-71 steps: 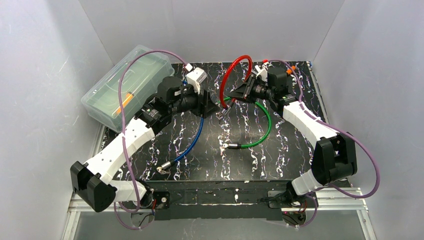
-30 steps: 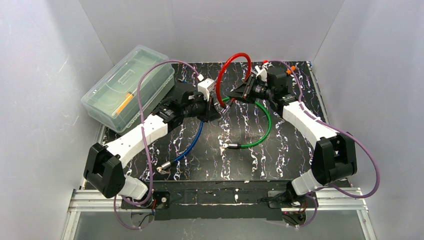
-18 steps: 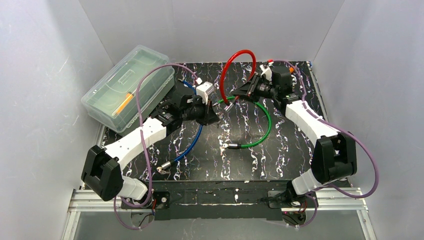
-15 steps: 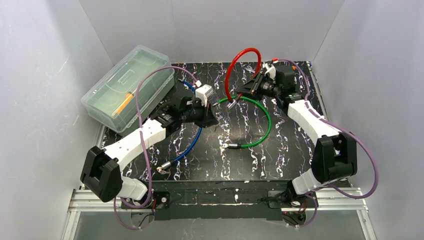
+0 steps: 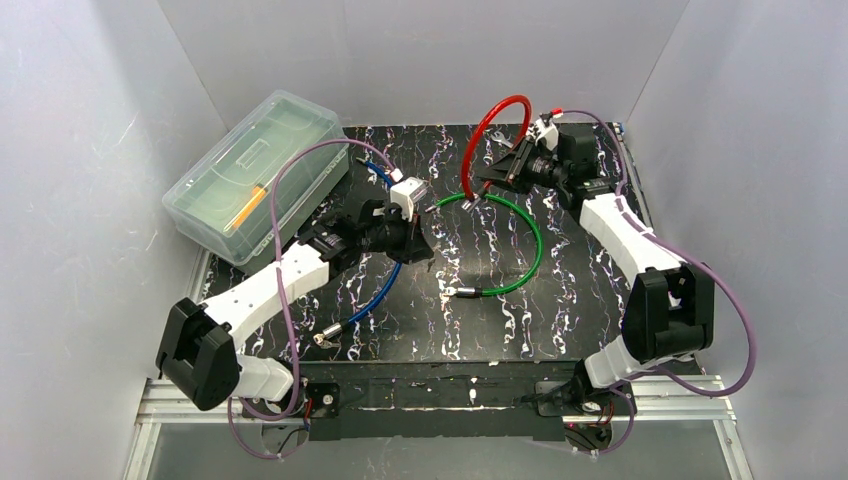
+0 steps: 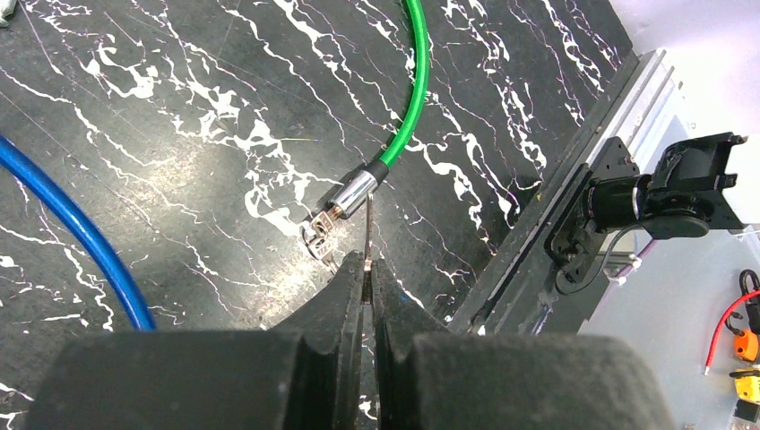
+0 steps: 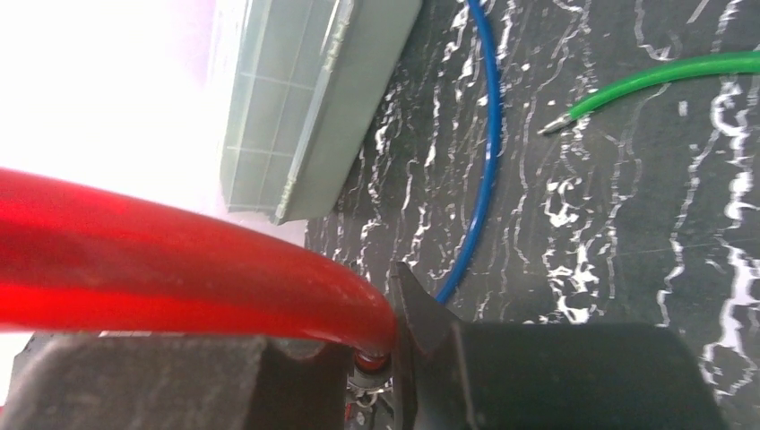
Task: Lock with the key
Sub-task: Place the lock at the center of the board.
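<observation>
My right gripper (image 5: 492,172) is shut on the lock end of a red cable lock (image 5: 478,135), and its loop stands up over the back of the table. In the right wrist view the red cable (image 7: 179,269) runs into the closed fingers of the right gripper (image 7: 381,336). My left gripper (image 5: 420,245) hovers mid-table and is shut. The left wrist view shows the left gripper (image 6: 367,269) pinching a thin metal key (image 6: 367,224) edge-on. Just beyond the key lies the metal barrel (image 6: 351,190) of a green cable lock (image 6: 414,98), with a small key ring (image 6: 315,237) beside it.
The green cable (image 5: 538,245) curves across the middle of the black marbled table (image 5: 600,320). A blue cable (image 5: 385,285) lies to its left. A clear plastic box (image 5: 255,170) sits at the back left. White walls close in three sides.
The right gripper carried the red loop rightward and toward the back wall. The left gripper pulled back a little toward the near side, staying shut.
</observation>
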Motion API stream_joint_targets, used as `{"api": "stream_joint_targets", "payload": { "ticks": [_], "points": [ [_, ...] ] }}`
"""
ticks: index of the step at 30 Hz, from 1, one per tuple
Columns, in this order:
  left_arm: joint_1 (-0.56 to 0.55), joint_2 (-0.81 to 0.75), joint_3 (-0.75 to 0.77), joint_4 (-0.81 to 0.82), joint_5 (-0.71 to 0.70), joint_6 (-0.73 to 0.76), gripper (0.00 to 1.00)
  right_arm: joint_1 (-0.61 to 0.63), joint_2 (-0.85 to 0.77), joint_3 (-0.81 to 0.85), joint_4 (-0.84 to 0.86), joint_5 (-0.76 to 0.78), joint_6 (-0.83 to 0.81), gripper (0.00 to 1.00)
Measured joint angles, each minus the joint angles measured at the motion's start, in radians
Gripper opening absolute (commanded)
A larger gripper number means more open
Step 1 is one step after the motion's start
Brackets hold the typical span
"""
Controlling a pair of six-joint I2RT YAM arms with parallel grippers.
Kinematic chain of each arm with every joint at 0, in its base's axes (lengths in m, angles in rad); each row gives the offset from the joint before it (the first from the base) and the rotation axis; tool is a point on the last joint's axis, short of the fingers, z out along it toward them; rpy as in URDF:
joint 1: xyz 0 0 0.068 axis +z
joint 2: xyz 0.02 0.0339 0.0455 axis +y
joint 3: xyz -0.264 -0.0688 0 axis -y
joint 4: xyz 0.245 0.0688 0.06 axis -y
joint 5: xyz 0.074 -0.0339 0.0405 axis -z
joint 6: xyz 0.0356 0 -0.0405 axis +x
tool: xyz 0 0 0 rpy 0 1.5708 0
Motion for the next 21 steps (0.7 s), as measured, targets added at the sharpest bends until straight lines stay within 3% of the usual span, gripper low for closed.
{"api": "stream_joint_targets", "payload": {
  "ticks": [7, 21],
  "points": [
    [0.0, -0.022, 0.0, -0.027, -0.011, 0.001, 0.0, -0.086, 0.036, 0.056, -0.155, 0.027, -0.163, 0.01],
    [0.008, -0.126, -0.01, -0.075, -0.034, 0.012, 0.0, -0.418, 0.204, 0.173, -0.518, 0.214, -0.613, 0.01]
  ]
}}
